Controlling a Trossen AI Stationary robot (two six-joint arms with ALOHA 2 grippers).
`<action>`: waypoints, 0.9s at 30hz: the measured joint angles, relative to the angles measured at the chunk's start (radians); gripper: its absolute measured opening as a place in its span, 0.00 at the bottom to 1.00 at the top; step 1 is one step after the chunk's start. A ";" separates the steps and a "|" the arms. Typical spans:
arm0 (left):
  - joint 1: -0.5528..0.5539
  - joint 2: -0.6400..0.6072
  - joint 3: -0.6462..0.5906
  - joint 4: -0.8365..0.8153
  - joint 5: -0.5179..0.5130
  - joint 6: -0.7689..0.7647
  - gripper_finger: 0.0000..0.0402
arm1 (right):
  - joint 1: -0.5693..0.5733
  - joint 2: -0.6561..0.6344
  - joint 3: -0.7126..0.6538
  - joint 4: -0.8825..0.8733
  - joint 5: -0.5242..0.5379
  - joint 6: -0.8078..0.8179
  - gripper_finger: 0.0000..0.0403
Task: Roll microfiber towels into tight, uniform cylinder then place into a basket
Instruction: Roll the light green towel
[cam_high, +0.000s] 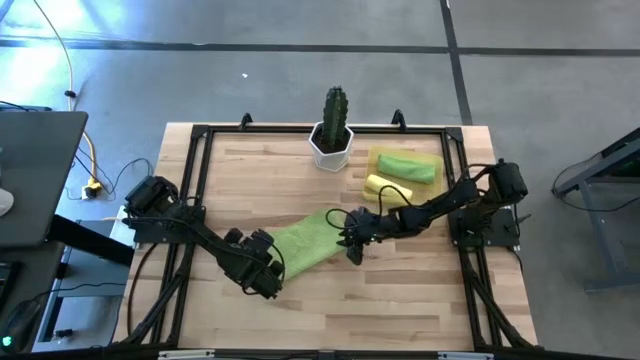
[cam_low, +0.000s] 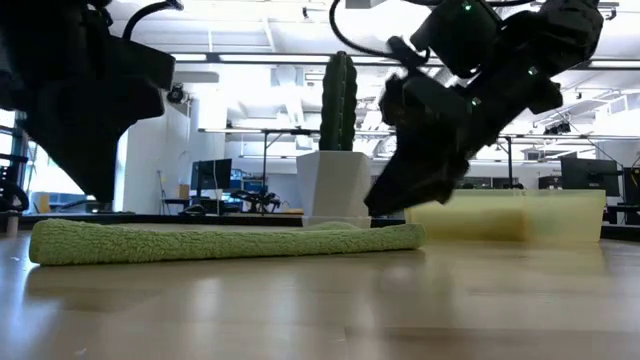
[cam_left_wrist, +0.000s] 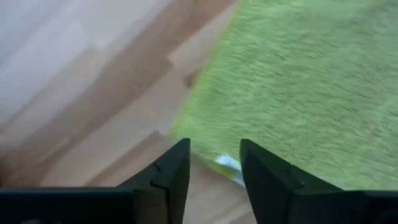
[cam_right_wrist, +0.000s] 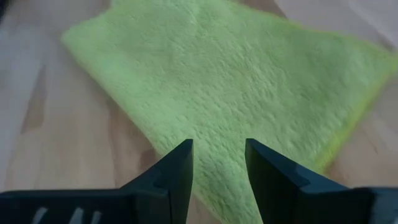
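Note:
A lime-green towel lies spread flat on the table's middle; it also shows in the low view. My left gripper is open just above the towel's near left edge, by a white tag. My right gripper is open just above the towel's right end. The pale yellow basket stands at the back right. It holds a rolled lime-green towel and a rolled yellow towel at its near left corner.
A white hexagonal pot with a cactus stands at the far edge, left of the basket. A black frame runs around the tabletop. Bare wood lies along the near side of the table.

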 joint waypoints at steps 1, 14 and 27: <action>0.005 -0.005 0.000 -0.011 0.002 0.001 0.33 | 0.003 0.001 0.000 -0.016 0.006 0.023 0.34; 0.024 -0.005 0.000 0.141 0.061 0.148 0.30 | -0.003 0.090 0.005 -0.029 0.034 0.100 0.34; 0.024 0.001 0.000 0.612 0.047 0.426 0.29 | -0.170 0.096 -0.003 0.038 0.308 -0.579 0.34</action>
